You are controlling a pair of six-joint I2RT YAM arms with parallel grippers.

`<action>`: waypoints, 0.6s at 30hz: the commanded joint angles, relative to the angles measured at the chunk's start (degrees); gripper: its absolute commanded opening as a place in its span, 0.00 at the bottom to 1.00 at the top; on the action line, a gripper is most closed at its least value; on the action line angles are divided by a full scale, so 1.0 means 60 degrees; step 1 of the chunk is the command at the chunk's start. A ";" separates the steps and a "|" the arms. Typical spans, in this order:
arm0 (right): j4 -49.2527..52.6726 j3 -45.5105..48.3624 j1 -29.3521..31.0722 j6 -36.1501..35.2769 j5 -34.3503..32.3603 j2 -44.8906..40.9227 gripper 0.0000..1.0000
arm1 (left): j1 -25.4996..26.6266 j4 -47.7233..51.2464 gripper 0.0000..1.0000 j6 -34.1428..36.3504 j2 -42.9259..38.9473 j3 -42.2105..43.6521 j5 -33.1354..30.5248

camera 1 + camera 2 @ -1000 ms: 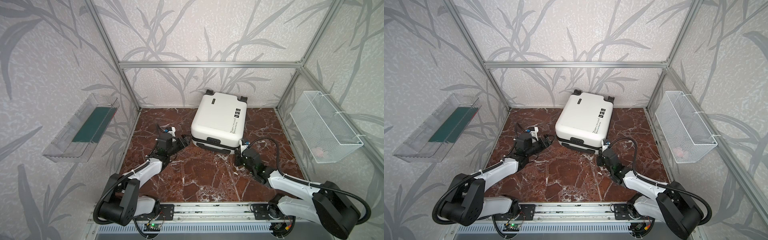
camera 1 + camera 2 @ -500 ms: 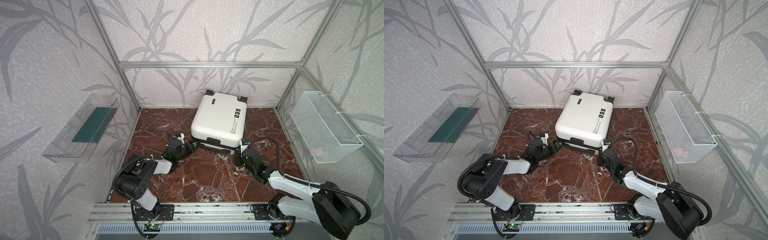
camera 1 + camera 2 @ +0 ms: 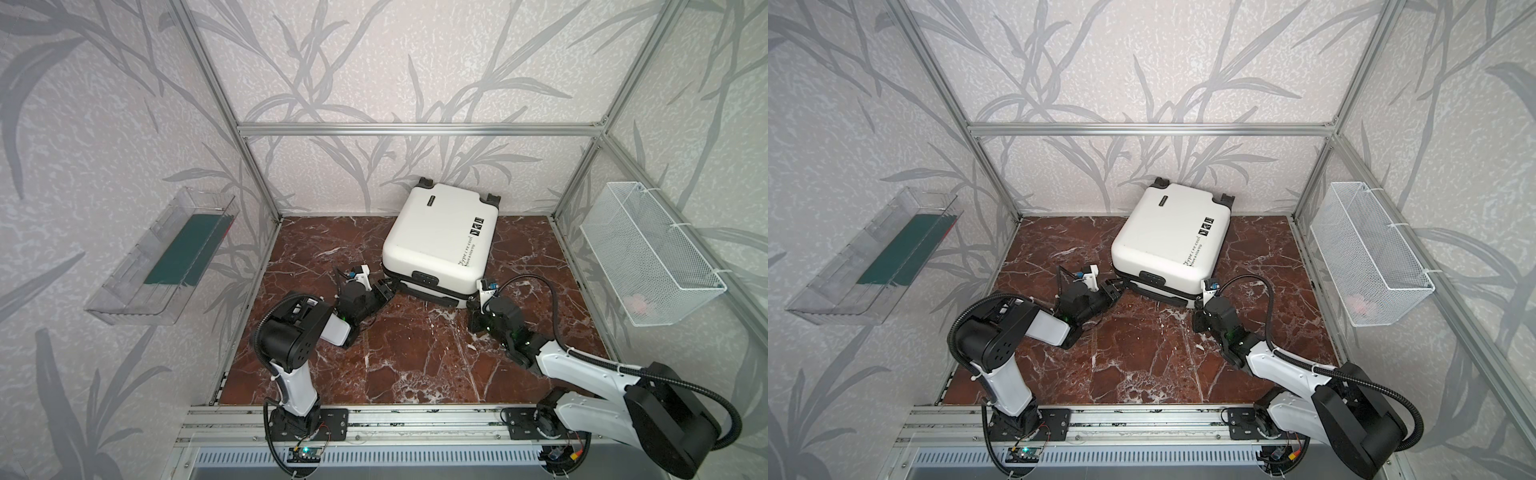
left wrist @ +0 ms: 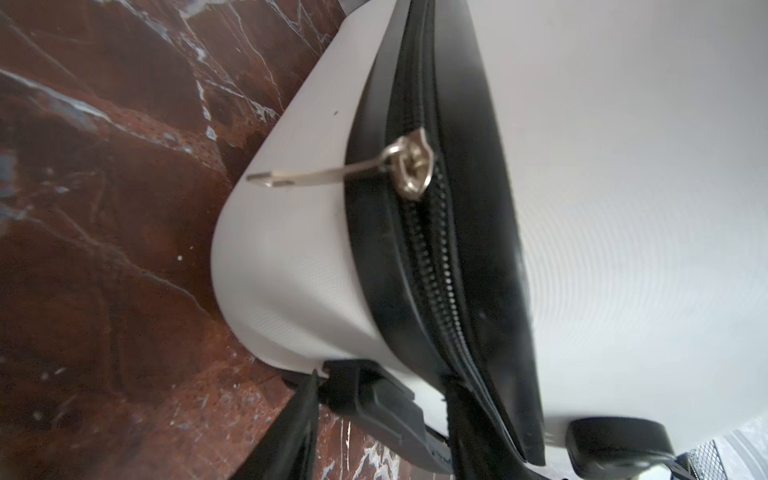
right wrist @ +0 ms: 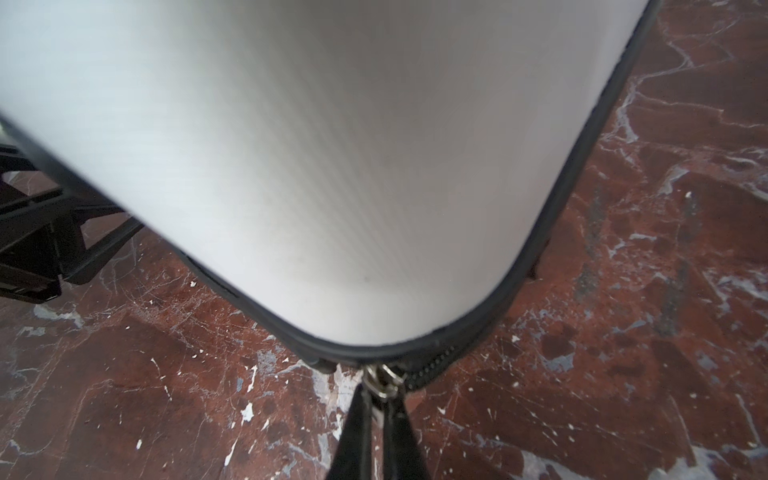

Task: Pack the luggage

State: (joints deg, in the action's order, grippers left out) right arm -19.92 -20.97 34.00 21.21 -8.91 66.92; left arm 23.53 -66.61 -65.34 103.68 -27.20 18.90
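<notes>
Nearest, at the front of the brown marble table: both arms low, reaching toward the luggage.

On the right, right gripper at the luggage's near right corner. Jaws pinched fully together on the corner zipper pull (clearest from the right wrist: black fingers meeting just under the metal slider, at the rounded corner of the black seam).

On the left, left gripper at the near left corner, jaws part-way apart. One finger over the table, the other against the black zipper seam, a black fitting of the lower shell between them. Cannot tell whether pressing on that fitting; nothing clearly gripped. Just past those jaws, side zipper pull free, sticking out from its slider across the white lower shell, touched by neither finger.

Farther back, the luggage itself: lying flat toward the back middle of the table, a little right of centre and turned askew. Printed white shell up, black wheels toward the back wall.

Off to the sides, well apart from the luggage: white wire basket on the right wall, clear tray on the left wall, a dark green flat item inside it.
</notes>
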 commanded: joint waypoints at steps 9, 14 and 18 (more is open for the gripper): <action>0.0301 0.0189 -0.0071 -0.0089 -0.0083 -0.0239 0.00 | 0.0164 -0.0984 0.44 -0.0286 0.0690 0.0155 -0.0626; 0.0336 0.0199 -0.0085 -0.0108 -0.0043 -0.0239 0.00 | 0.0165 -0.1145 0.46 -0.0259 0.0841 -0.0018 -0.0702; 0.0325 0.0198 -0.0074 -0.0122 0.0005 -0.0254 0.00 | 0.0165 -0.1087 0.49 -0.0215 0.0843 -0.0226 -0.0707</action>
State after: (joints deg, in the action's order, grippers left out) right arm -19.90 -20.82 33.87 20.88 -8.12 66.52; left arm 24.27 -71.61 -66.54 107.92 -27.05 15.86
